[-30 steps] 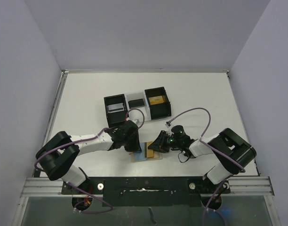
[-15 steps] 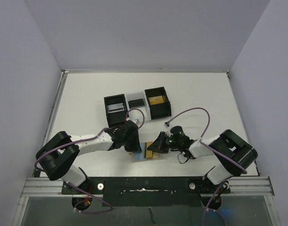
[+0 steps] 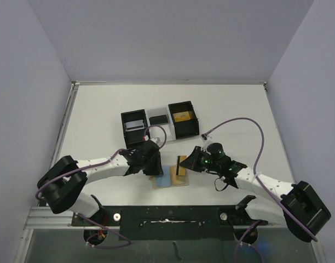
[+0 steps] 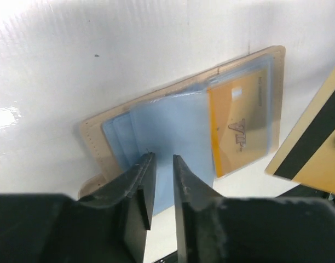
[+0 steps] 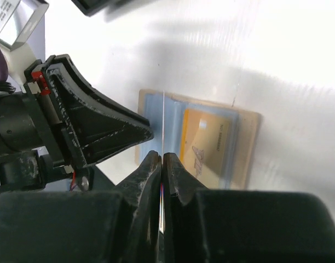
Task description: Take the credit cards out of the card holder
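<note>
The tan-brown card holder point(image 3: 179, 181) lies open on the table near the front edge. In the left wrist view it point(image 4: 93, 134) holds a light blue card point(image 4: 173, 118) and an orange card point(image 4: 238, 129) under clear sleeves. My left gripper point(image 3: 154, 170) is slightly open, and its fingertips point(image 4: 147, 164) press down on the holder's left part. My right gripper point(image 3: 189, 164) is shut on a yellow card with a black stripe point(image 3: 181, 166) and holds it on edge above the holder. That card shows edge-on in the right wrist view point(image 5: 163, 123).
A black-and-white three-compartment tray point(image 3: 158, 112) stands behind the holder, with a grey card point(image 3: 134, 124) in its left box and a yellow card point(image 3: 183, 116) in its right box. White walls enclose the table on three sides.
My right gripper has risen from the holder's right edge, drawing the yellow striped card out and up. The right arm has stretched out. My left gripper has stayed on the holder.
</note>
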Controlling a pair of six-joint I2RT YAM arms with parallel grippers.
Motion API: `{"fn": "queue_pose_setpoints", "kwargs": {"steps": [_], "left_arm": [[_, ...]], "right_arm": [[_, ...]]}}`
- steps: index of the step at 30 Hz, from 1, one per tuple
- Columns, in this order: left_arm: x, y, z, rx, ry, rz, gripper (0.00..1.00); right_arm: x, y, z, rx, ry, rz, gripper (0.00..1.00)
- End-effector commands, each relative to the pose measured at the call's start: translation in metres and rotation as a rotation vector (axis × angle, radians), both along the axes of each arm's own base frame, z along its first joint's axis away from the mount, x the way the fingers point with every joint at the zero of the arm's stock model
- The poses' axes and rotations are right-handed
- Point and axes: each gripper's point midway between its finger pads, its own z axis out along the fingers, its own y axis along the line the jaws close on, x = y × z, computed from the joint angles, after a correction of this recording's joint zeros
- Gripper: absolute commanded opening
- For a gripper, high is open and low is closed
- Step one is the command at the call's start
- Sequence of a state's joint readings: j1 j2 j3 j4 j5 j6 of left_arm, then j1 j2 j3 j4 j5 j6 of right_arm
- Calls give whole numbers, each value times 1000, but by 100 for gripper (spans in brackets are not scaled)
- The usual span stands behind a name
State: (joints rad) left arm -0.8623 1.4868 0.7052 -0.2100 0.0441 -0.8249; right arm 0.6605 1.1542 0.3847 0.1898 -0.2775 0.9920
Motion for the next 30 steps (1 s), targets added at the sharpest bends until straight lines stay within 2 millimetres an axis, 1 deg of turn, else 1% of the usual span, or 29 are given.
{"fn": "queue_pose_setpoints", "kwargs": {"steps": [1, 3, 6, 8, 10, 12, 14, 15, 16, 19, 21, 23, 25, 27, 30], "left_arm": [[24, -16, 52, -84, -148, -16, 26], [26, -30, 71, -134, -183, -84, 33], [25, -56, 92, -221, -211, -179, 36], [21, -67, 88, -246, -178, -209, 36], [17, -71, 71, -241, -129, -200, 33], [14, -66, 50, -211, -76, -156, 27], [11, -54, 29, -163, -30, -98, 19], [8, -48, 22, -146, -17, -72, 18], [5, -43, 15, -141, -6, -57, 17], [1, -36, 8, -143, -3, -44, 17], [-1, -33, 9, -144, -5, -42, 18], [2, -32, 15, -145, -27, -37, 20], [5, -32, 24, -156, -49, -32, 25], [9, -30, 34, -164, -79, -21, 27], [14, -27, 53, -198, -130, 3, 34]], "right_arm": [[27, -20, 34, -83, -187, -87, 0], [34, -29, 44, -107, -248, -124, 0], [40, -41, 59, -133, -364, -155, 0], [46, -52, 67, -168, -437, -186, 0], [52, -64, 73, -222, -505, -222, 0], [57, -78, 78, -270, -543, -272, 0], [61, -90, 82, -314, -578, -318, 0], [64, -94, 85, -333, -602, -328, 0], [65, -97, 85, -367, -640, -318, 0], [71, -102, 79, -490, -736, -246, 0], [78, -104, 84, -564, -790, -211, 0], [86, -102, 96, -600, -856, -189, 0], [97, -97, 111, -608, -932, -161, 0], [111, -95, 121, -612, -952, -138, 0], [133, -93, 126, -578, -930, -93, 0]]}}
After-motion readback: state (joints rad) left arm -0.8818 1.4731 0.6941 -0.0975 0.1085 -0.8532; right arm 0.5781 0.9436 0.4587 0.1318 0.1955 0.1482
